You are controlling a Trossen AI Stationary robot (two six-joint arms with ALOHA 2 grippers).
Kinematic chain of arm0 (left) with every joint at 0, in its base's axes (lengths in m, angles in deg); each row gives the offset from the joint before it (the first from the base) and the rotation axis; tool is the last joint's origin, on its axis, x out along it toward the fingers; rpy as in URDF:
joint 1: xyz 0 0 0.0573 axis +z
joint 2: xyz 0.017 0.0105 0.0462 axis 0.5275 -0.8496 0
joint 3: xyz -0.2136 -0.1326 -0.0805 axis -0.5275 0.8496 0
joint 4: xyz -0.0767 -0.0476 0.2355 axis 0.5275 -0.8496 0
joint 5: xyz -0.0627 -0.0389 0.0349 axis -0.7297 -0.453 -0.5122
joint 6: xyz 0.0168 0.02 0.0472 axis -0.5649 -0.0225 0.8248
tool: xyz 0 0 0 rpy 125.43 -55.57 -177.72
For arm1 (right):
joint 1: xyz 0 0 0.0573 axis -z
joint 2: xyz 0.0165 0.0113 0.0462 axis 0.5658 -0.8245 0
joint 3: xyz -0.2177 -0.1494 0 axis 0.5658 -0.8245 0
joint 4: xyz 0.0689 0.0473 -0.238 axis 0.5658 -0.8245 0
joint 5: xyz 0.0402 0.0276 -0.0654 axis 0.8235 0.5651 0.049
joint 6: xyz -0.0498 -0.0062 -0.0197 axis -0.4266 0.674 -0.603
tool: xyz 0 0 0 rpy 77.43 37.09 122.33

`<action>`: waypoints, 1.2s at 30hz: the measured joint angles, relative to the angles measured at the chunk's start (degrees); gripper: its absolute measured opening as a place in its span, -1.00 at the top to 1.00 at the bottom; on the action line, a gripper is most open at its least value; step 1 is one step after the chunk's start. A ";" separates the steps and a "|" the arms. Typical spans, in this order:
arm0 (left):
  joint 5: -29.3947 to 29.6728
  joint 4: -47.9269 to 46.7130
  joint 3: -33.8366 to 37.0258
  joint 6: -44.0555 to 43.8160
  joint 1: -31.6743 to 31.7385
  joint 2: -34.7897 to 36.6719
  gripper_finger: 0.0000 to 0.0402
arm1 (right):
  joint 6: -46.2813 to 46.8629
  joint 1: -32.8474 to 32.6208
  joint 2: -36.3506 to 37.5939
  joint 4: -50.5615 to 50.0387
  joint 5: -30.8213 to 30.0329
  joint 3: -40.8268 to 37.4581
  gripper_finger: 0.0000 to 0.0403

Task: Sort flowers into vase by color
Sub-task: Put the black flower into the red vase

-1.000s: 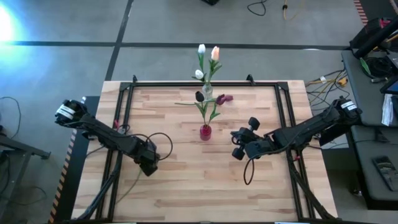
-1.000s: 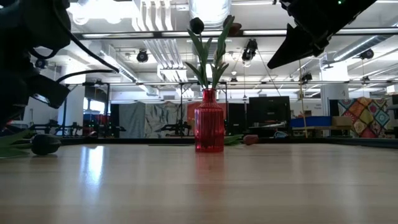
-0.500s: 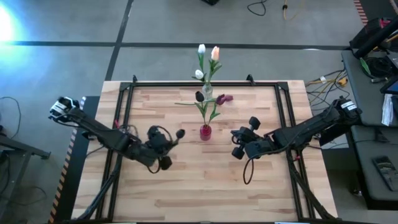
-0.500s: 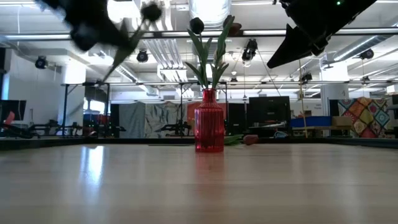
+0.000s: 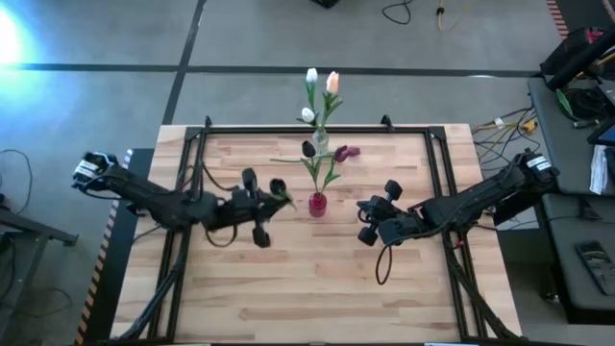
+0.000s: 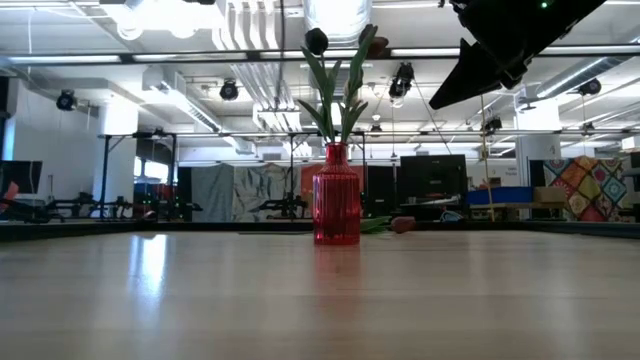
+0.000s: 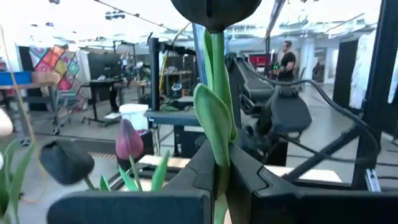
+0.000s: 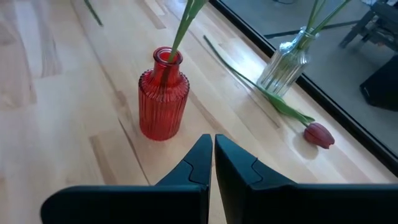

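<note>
The left claw point(image 5: 272, 192) hangs above the wooden bench point(image 5: 288, 288), left of centre, clenched on the green stem of a dark-headed tulip point(image 7: 214, 81). In the left wrist view that stem stands upright between the two dark fingers point(image 7: 205, 168), a long leaf folded against it and the dark head at the upper edge of the picture. From above, the held flower's head shows just beside the claw, a little to the left of the red vase point(image 5: 317, 203).

The red vase, ribbed glass, stands upright near the middle of the bench and holds two tulips, one black and one maroon, with broad green leaves. Behind it, at the far edge of the bench, stands a clear vase point(image 8: 283, 62) holding a white tulip point(image 5: 311, 75), a peach tulip point(image 5: 332, 82) and another white tulip point(image 5: 307, 115). A maroon tulip point(image 8: 318, 134) lies flat on the bench near the foot of the clear vase, its stem running to the left, behind the red vase.

The right claw point(image 5: 365, 219) waits above the bench to the right of the red vase, its fingers pressed together with nothing between them.
</note>
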 joint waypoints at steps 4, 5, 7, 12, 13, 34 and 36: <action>-6.50 2.43 -0.10 -1.12 5.25 -0.11 1.00 | -0.01 0.00 0.00 -0.02 -0.89 -0.02 0.94; -8.29 3.52 -0.10 -1.22 6.45 -0.11 1.00 | -0.01 0.00 0.00 -0.02 -0.90 -0.03 0.94; -10.79 5.60 -0.10 -1.52 8.45 -0.20 1.00 | -0.04 0.00 0.00 -0.02 -0.92 -0.04 0.94; -14.32 8.73 -0.10 -2.01 12.27 -1.99 1.00 | -0.07 0.00 0.00 -0.04 -0.98 -0.11 0.94; -14.81 9.17 -0.10 -2.65 12.86 -2.46 1.00 | -0.07 0.00 0.00 -0.04 -0.97 -0.11 0.94; -17.75 15.36 -0.10 -4.14 17.07 -8.82 1.00 | -0.11 0.00 -0.02 -0.09 -0.96 -0.22 0.94; -17.75 15.89 -0.10 -4.33 17.14 -9.35 1.00 | -0.11 0.00 -0.02 -0.07 -0.95 -0.22 0.94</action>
